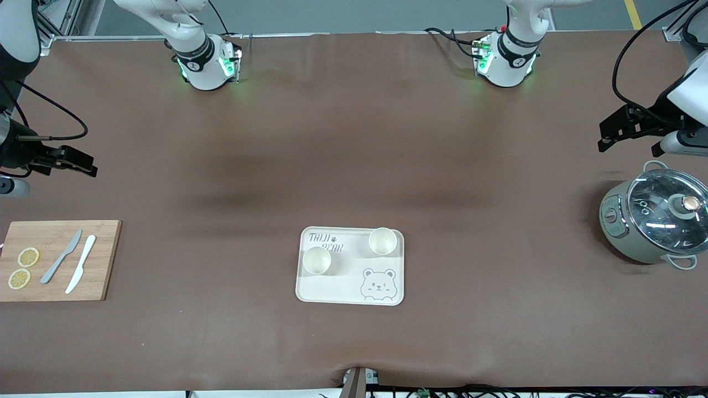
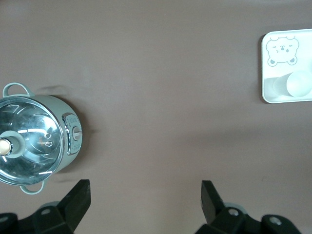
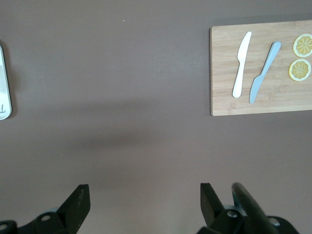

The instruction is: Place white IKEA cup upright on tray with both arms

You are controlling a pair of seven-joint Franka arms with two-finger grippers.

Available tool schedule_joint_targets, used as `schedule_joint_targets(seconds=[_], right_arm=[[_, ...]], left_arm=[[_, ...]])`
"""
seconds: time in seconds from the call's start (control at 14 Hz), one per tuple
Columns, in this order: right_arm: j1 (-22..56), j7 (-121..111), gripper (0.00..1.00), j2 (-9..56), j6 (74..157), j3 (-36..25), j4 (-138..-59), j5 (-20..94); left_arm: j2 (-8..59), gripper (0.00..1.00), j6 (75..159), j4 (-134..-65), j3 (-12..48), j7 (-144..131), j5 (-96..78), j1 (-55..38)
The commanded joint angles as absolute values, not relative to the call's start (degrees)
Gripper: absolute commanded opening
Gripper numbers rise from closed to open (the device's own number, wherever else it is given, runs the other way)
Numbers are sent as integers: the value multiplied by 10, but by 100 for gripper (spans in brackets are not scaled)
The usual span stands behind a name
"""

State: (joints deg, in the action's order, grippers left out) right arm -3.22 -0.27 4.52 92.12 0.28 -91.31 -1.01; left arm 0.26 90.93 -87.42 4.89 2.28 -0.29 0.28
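Only the front view takes in the whole cream-white tray (image 1: pixel 350 287), with two white cups (image 1: pixel 317 260) (image 1: pixel 382 241) standing upright on it, mouths up. The left wrist view catches just the tray's bear-face end and one cup (image 2: pixel 299 83); the right wrist view shows only a sliver of the tray's rim (image 3: pixel 4 92).

The tray lies on the bench (image 1: pixel 354 166) with its long axis running between the arms' ends, and bare brown surface surrounds it on every side. Toward the right arm's end from the tray sits a wooden cutting board (image 1: pixel 105 260) carrying a grey knife (image 1: pixel 61 257), a white knife (image 1: pixel 81 263) and two lemon slices (image 1: pixel 28 257) (image 1: pixel 19 278). Toward the left arm's end stands a grey pot with a glass lid (image 1: pixel 658 221).

The left gripper (image 1: pixel 622 130) hangs near the pot, jaws spread and empty. The right gripper (image 1: pixel 74 161) hangs near the board, jaws likewise spread and empty. Both are well apart from the tray.
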Motion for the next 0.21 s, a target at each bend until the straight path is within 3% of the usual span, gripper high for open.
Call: schedule_joint_targets(seconds=[0.0, 0.14], right_arm=[[-40, -8, 100, 28, 929, 11, -933, -15], [-40, -8, 100, 29, 930, 11, -933, -15]], left_arm=[[-6, 100, 911, -879, 48, 17, -18, 5], [-6, 100, 911, -879, 48, 17, -18, 5]])
